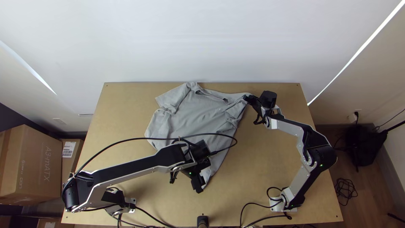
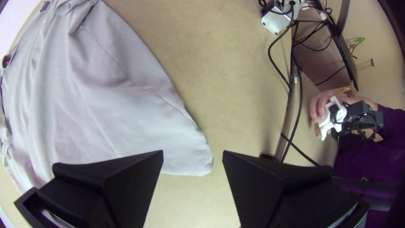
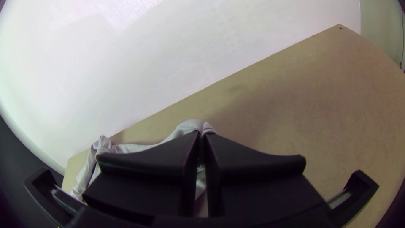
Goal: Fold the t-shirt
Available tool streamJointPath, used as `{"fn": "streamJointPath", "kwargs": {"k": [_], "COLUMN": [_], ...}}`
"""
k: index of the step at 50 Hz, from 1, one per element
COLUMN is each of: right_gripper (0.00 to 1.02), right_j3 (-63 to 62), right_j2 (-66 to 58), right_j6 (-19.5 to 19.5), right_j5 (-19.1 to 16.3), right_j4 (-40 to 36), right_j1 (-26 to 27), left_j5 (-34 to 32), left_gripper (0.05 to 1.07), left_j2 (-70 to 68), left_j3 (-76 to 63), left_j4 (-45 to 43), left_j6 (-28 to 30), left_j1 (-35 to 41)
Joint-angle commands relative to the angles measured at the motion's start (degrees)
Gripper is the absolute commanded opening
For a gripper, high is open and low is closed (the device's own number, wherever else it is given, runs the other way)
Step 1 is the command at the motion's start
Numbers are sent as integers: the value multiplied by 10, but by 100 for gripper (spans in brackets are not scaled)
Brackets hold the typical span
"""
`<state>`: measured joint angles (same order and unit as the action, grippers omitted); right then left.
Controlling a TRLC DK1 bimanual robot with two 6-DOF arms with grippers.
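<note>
Boxes (image 1: 36, 164) beside table (image 1: 118, 114) with t-shirt (image 1: 198, 114)

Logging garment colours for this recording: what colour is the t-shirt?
The t-shirt is plain light grey, with no visible pattern; the top view shows it best.

One large cardboard box (image 1: 31, 185), eight o'clock in the top view, is bearing pale lettering with a digit. One smaller carton (image 1: 68, 164), adjoining at three o'clock, is carrying a printed white label (image 1: 68, 149).
</note>
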<state>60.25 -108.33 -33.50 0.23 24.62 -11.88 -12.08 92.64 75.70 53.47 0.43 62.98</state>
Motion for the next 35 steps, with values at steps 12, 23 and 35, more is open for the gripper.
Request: {"fn": "streamJointPath", "kwargs": {"k": [12,23,35], "right_gripper": [2,2,2], "right_j3": [-27,-29,-29], "right_j2": [7,7,8], "right_j6": [-27,-27,-27], "right_j5": [5,4,4], "right_j4": [8,8,9], "right_j1": [-2,1,-2], "left_j5": [66,69,70], "left_gripper": [71,71,71], "left_j2": [51,66,83], "left_j3": [-26,-29,-33], "left_j4": [-31,-43,-48], "left_j6": [-27,-47,-66], "left_j1": [60,86,109]}}
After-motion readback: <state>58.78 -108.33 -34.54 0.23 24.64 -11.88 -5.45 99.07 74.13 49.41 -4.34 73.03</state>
